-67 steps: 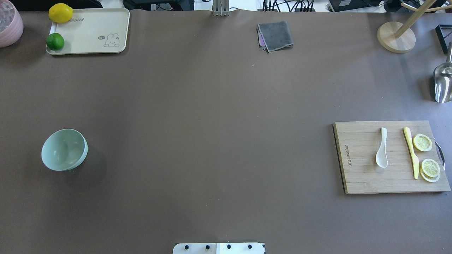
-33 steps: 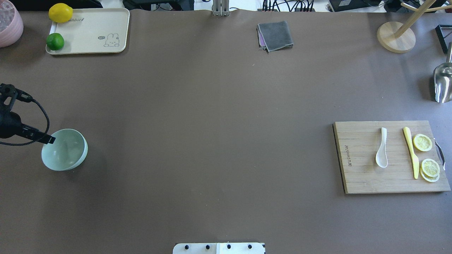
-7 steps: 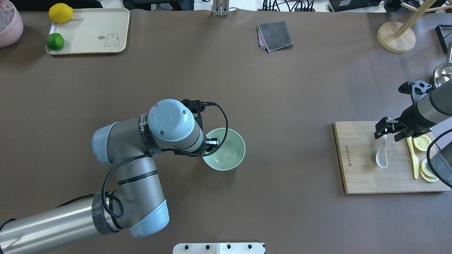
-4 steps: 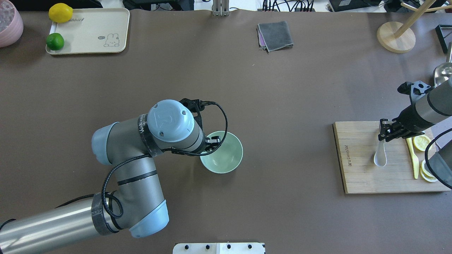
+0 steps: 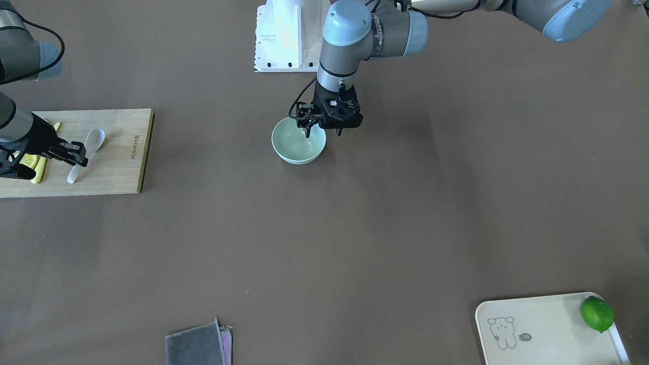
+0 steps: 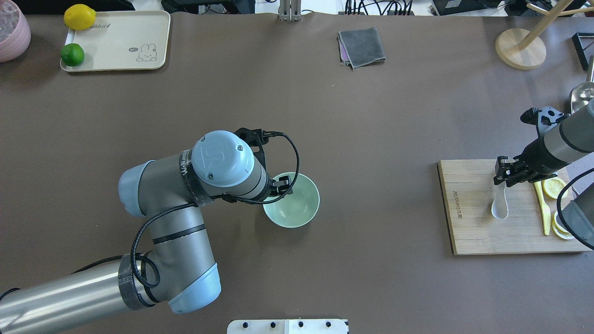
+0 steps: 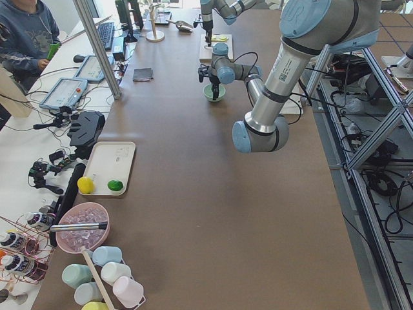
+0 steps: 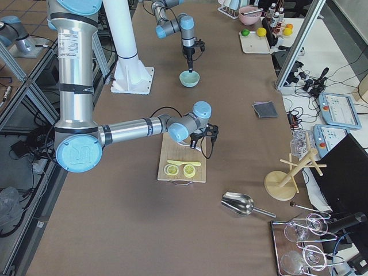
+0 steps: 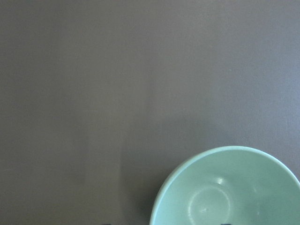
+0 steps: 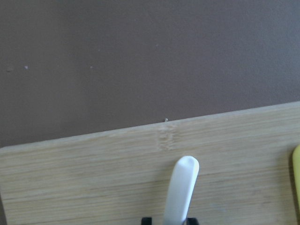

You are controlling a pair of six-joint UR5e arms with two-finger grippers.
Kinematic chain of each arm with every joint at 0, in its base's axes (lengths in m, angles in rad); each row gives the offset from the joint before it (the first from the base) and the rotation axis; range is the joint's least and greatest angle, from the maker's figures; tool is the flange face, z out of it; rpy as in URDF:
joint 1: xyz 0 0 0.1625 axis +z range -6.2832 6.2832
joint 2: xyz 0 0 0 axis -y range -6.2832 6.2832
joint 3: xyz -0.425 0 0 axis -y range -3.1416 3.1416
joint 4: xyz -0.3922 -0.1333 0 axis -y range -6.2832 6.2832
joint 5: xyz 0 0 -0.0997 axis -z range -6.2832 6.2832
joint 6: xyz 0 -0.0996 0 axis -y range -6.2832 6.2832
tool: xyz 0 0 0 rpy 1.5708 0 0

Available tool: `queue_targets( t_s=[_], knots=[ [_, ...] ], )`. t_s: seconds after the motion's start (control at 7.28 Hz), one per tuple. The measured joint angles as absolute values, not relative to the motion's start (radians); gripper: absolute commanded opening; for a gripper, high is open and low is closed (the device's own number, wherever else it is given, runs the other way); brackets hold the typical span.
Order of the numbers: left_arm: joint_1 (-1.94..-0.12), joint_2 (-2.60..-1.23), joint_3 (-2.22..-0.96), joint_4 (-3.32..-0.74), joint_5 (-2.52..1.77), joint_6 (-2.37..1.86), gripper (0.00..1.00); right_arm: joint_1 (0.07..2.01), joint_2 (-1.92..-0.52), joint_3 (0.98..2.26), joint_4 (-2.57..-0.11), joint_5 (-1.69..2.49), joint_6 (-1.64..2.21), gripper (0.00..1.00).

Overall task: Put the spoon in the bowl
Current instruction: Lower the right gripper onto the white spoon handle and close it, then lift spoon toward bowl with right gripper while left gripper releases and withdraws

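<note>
The pale mint-green bowl [image 6: 297, 206] stands upright at mid-table, also in the front view [image 5: 296, 147] and the left wrist view [image 9: 234, 187]. My left gripper [image 6: 280, 185] is open and straddles the bowl's rim, one finger inside and one outside [image 5: 323, 133]. The white soup spoon [image 6: 500, 208] is at the wooden cutting board [image 6: 473, 232] at the right. My right gripper [image 6: 503, 178] is part open around the spoon's handle [image 10: 183, 187]; the handle tip sticks out past the fingers. I cannot tell whether the scoop [image 5: 95, 138] rests on the board.
A yellow knife [image 6: 540, 199] and lemon slices [image 6: 555, 187] lie on the board right of the spoon. Far side: a cream tray [image 6: 116, 41] with a lemon and a lime, a grey cloth [image 6: 362, 46], a wooden stand [image 6: 519, 48], a metal scoop [image 6: 582, 93].
The left arm came in and the bowl went from the table's left to its middle. In the last second the right gripper partly closed around the spoon's handle; the bowl shifted slightly.
</note>
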State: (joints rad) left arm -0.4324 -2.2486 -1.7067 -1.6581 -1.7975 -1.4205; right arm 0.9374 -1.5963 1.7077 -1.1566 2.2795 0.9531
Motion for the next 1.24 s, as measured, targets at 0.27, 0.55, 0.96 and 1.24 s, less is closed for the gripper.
queue_targets(
  t_s=[0.27,0.55,0.96,1.24],
  knots=[
    [-0.433,-2.247,-1.709,-1.658,-1.794,-1.420,0.83,0.934,-1.597,1.704,-1.157,2.278,0.952,0.32],
    [-0.433,-2.243,-1.720,-1.658,-1.793,-1.420,0.83,0.929,-1.597,1.700,-1.157,2.278,0.951,0.00],
    [-0.434,-2.239,-1.739,-1.658,-1.796,-1.419,0.82,0.927,-1.598,1.701,-1.156,2.277,0.953,0.00],
    [-0.447,-2.194,-1.829,-1.657,-1.825,-1.407,0.83,0.927,-1.569,1.753,-1.167,2.283,0.992,0.00]
  ],
)
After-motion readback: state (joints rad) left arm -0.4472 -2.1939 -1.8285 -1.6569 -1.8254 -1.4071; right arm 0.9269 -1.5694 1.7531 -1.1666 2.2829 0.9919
